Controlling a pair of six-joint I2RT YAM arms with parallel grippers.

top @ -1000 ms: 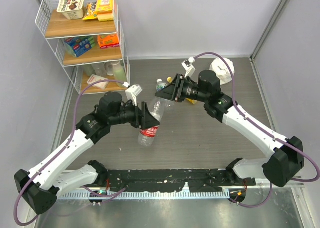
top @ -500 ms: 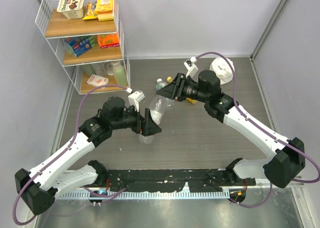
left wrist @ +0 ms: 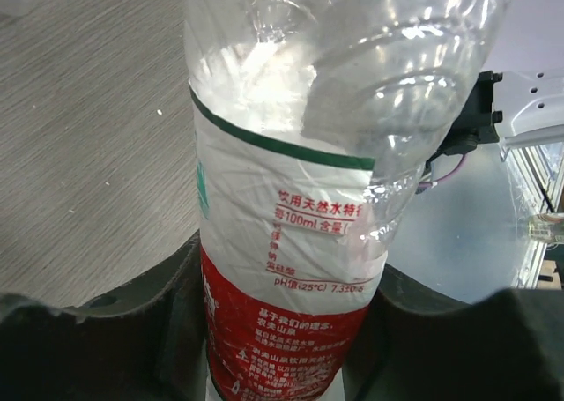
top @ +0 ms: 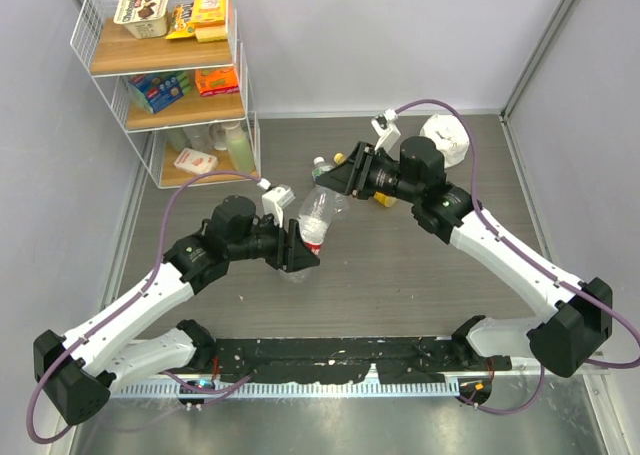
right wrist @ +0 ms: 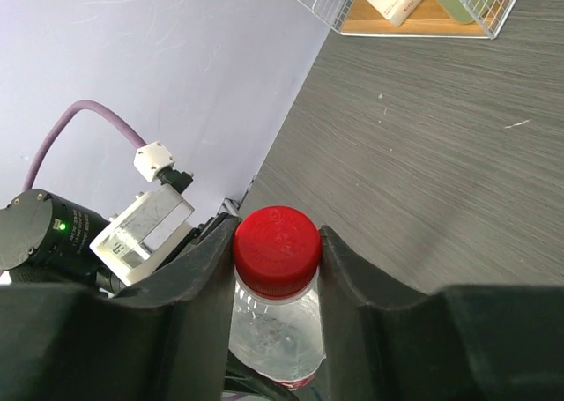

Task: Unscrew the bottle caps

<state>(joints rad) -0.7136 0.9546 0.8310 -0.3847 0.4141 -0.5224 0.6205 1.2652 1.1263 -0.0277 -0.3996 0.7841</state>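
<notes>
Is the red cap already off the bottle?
No: the right wrist view shows the red cap on the neck of the bottle, clamped between the right fingers.

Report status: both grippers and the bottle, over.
Left gripper shut on bottle body. Right gripper shut on red cap, cap not yet off. No obstruction visible.

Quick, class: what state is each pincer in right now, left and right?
Left pincer: closed on the bottle.
Right pincer: closed on the red cap.
</notes>
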